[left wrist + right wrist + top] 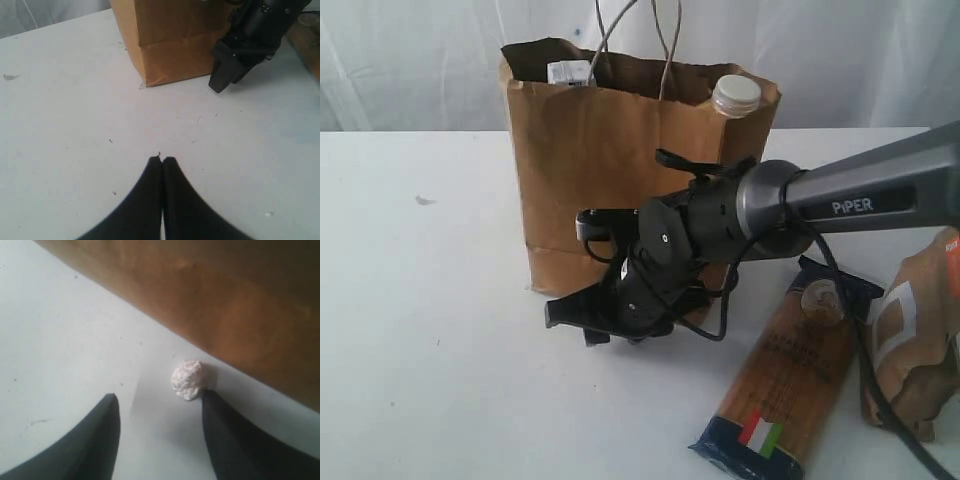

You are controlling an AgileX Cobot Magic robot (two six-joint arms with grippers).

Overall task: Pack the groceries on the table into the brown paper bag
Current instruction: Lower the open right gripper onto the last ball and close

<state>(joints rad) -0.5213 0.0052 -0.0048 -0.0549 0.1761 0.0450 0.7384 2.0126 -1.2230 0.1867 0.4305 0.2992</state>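
The brown paper bag (620, 170) stands upright at the middle of the table (430, 350). A small white-blue carton (568, 72) and a white-capped bottle (736, 95) stick out of its top. The dark-blue spaghetti pack (785, 385) and the brown pouch (915, 335) lie on the table at the right. My right gripper (570, 312) reaches across, low at the bag's front base. It is open (160, 399) over the table, with a small white lump between its fingertips. My left gripper (163, 160) is shut and empty, some way in front of the bag (170, 40).
A small white pebble-like lump (188, 379) lies on the table by the bag's wall (225, 305), touching one right fingertip (207, 396). The right arm's black wrist (235, 65) shows beside the bag in the left wrist view. A tiny speck (424, 200) lies far left.
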